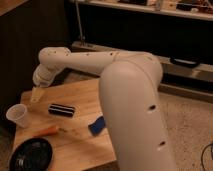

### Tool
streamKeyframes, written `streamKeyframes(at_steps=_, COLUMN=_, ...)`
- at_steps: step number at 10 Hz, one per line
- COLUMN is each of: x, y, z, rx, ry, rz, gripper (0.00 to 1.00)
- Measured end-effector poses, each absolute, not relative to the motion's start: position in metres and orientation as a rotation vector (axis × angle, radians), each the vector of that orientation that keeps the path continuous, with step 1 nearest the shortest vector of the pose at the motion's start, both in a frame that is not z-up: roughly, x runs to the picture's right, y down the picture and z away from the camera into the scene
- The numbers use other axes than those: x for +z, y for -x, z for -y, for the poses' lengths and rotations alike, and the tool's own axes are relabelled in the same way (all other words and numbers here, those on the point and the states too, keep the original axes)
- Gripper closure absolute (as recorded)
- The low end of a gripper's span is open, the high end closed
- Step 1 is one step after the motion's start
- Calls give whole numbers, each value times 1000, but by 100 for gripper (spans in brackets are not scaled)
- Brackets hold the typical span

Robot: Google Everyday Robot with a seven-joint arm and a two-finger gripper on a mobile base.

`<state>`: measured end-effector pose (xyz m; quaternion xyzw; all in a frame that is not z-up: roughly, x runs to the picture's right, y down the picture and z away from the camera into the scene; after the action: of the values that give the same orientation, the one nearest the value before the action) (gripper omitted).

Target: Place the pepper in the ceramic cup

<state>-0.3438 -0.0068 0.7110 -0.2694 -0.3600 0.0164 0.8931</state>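
Note:
The pepper, a slender orange piece, lies on the wooden table near its front left. The ceramic cup, small and whitish, stands upright at the table's left edge, just behind and left of the pepper. My gripper hangs from the white arm over the back left of the table. It is above and right of the cup and well apart from the pepper. It is open and nothing shows in it.
A black cylinder lies on its side mid-table, right of the cup. A blue block sits beside the arm's large white link, which hides the table's right part. A black round dish lies at the front left corner.

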Motion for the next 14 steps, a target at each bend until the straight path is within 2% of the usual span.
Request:
streamKeyframes(at_steps=6, x=708, y=292, z=-7, rx=-38, ry=525, rz=790, gripper=20)
streamKeyframes(at_steps=14, x=755, y=235, z=-89, rx=-18, ry=512, rz=815, gripper=20)
